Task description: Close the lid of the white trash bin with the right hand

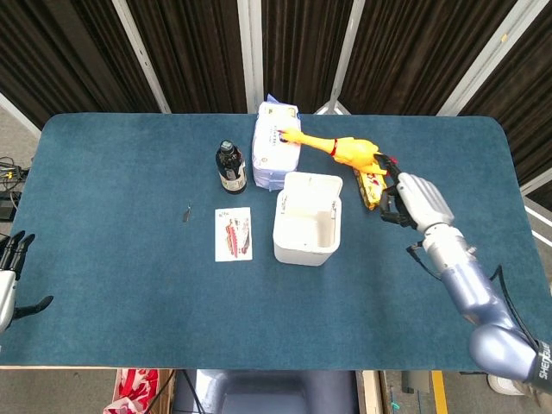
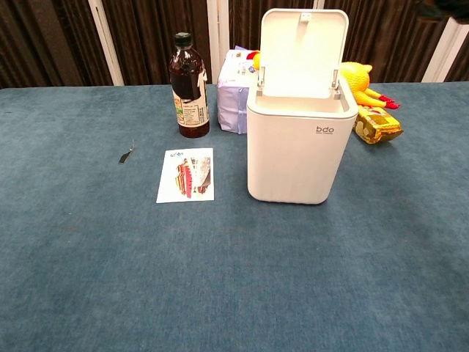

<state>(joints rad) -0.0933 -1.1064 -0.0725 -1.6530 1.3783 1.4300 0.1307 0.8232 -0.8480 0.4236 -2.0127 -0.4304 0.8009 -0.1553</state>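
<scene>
Fingers (image 1: 390,200) of right hand (image 1: 416,200) curled downward, grasping nothing, above yellow packet (image 1: 372,188) | left hand (image 1: 10,278) released, off bench's left edge | white trash bin (image 2: 300,143) mid-bench, lid (image 2: 304,51) upright | bench (image 1: 121,259) blue carpeted; dark slatted curtains (image 1: 190,52) beyond far edge.

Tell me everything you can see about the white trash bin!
The white trash bin looks like smooth plastic, a boxy shape with rounded corners and small grey "bdo" lettering on its front. Its hinged lid stands open, upright at the back. It sits upright on the blue table, beside a picture card. Nothing touches it; the right hand is apart from it.
</scene>
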